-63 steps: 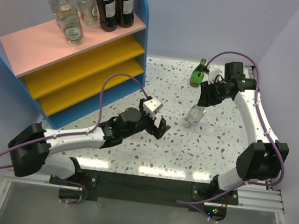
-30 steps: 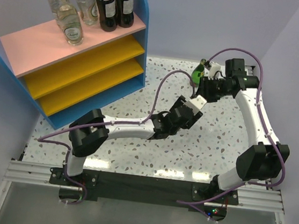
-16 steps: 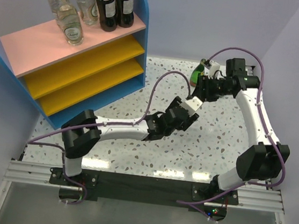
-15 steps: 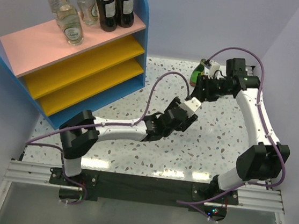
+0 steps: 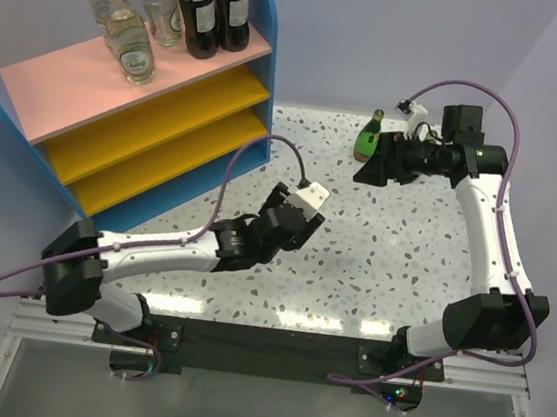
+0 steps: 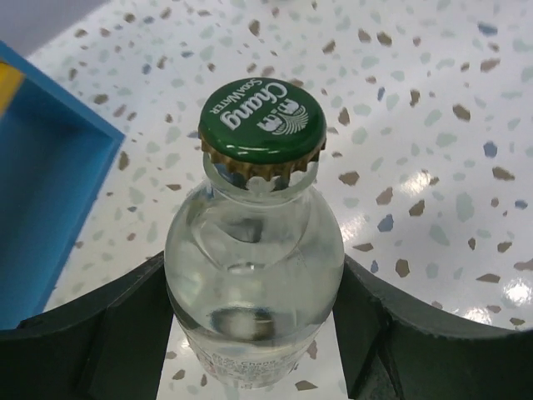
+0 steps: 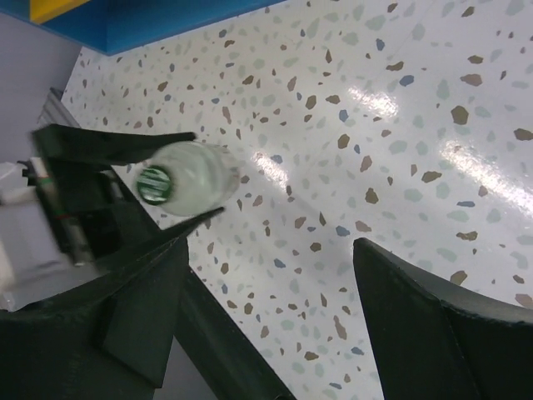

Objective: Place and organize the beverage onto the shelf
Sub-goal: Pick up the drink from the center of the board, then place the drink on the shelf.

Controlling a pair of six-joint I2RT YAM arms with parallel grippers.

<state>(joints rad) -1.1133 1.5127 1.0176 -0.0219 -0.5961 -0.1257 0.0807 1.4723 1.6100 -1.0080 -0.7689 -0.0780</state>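
One clear bottle [image 6: 254, 275] clamped in left fingers [image 6: 92, 333] | right fingers [image 7: 441, 329] spread wide

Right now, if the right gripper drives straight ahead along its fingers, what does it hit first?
Probably the tabletop: the right gripper is open and only bare speckled surface shows between its fingers. The clear bottle sits off to one side; depth is unclear.
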